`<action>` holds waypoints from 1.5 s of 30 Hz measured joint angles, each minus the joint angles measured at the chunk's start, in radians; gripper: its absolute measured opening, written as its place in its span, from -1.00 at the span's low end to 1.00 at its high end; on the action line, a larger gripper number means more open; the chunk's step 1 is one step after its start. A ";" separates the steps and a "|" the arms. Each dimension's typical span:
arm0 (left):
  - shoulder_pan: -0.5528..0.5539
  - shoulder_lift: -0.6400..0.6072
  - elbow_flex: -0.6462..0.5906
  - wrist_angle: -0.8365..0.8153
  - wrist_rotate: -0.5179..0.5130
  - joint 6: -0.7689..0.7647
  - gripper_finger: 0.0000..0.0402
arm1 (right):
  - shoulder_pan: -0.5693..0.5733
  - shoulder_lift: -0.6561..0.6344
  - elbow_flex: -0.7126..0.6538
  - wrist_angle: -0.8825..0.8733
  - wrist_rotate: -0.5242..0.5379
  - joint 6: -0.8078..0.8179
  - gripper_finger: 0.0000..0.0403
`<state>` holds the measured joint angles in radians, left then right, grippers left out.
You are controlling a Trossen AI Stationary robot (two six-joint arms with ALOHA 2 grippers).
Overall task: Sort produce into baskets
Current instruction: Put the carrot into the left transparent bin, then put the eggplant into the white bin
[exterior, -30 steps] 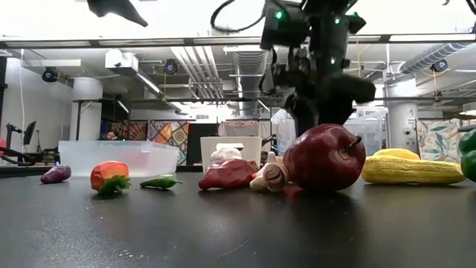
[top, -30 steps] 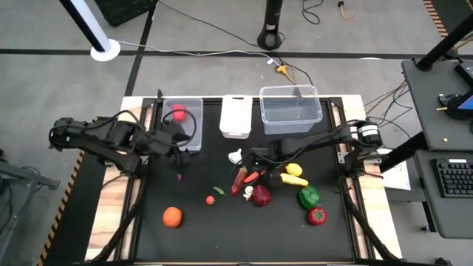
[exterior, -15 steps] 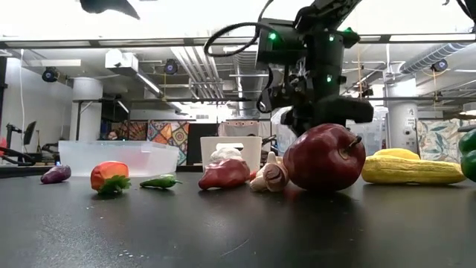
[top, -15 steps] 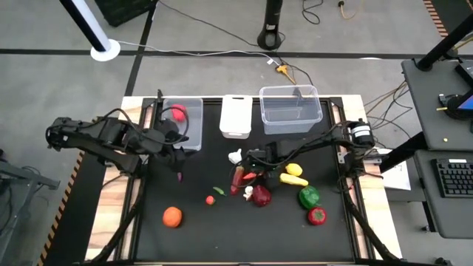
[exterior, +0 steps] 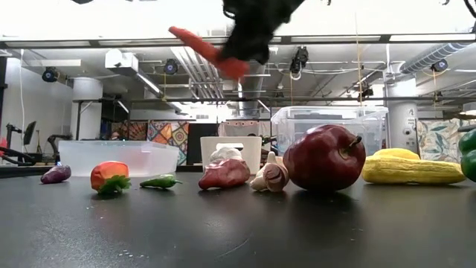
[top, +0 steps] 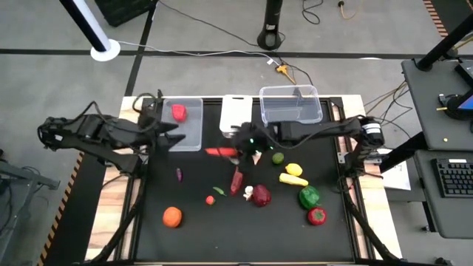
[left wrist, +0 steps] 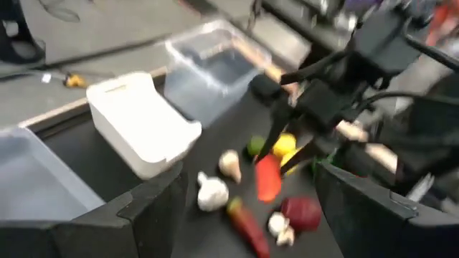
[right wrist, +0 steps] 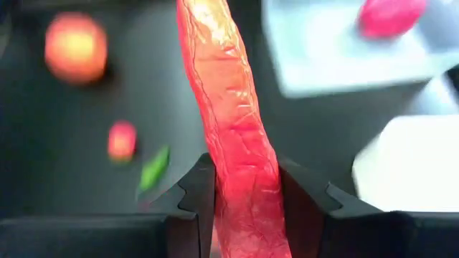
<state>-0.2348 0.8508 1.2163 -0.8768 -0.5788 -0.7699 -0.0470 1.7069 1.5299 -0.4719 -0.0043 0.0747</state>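
My right gripper [top: 240, 148] is out over the middle of the table, high above it, shut on a long red chili [top: 220, 151]. The chili also shows high in the low view [exterior: 208, 50]. My left gripper [top: 170, 135] is open and empty beside the left clear bin [top: 194, 137], which holds one red fruit [top: 178, 112]. The white tub [top: 235, 117] and the wider clear tub [top: 290, 107] stand along the far edge. More produce lies on the black mat: an orange [top: 172, 216], a dark red apple [top: 261, 195], a green pepper [top: 309, 196] and a red pepper [top: 316, 215]. My right gripper pinches the red chili between its two fingers [right wrist: 195, 195] near one end [right wrist: 247, 193]. The rest of the chili [right wrist: 215, 64] sticks out forward past the fingertips, toward the table's left. It is lifted clear of the table and shows slanted in the low view.
A lime [top: 278, 157], a lemon [top: 294, 169], a yellow squash [top: 294, 179], a dark red pepper [top: 236, 181], a mushroom [top: 249, 192], a green chili [top: 219, 190], a small red fruit [top: 210, 199] and a purple piece [top: 179, 174] lie below and near my right arm.
My right gripper has taken the red chili out of the pile, risen well clear of the table, and gone toward the far left, the chili now sticking out to the left. My left gripper has drawn back toward the left, beside its bin.
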 joint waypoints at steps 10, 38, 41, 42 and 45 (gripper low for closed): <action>0.000 -0.081 0.000 0.147 -0.091 0.009 0.41 | -0.121 0.188 0.077 0.501 0.000 0.206 -0.44; 0.000 -0.157 0.001 0.126 -0.021 -0.033 0.41 | -0.133 0.685 0.569 0.377 -0.022 0.273 -0.17; 0.000 -0.152 0.000 0.079 -0.003 -0.079 0.41 | -0.137 0.684 0.569 0.356 -0.022 0.273 -0.02; 0.000 -0.148 0.000 0.068 0.001 -0.094 0.41 | -0.139 0.684 0.568 0.349 -0.021 0.272 0.02; 0.000 -0.129 0.000 0.037 0.028 -0.144 0.41 | -0.146 0.684 0.571 0.321 -0.027 0.271 0.16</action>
<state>-0.2348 0.7216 1.2167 -0.8394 -0.5511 -0.9135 -0.1925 2.3913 2.1012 -0.1506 -0.0313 0.3461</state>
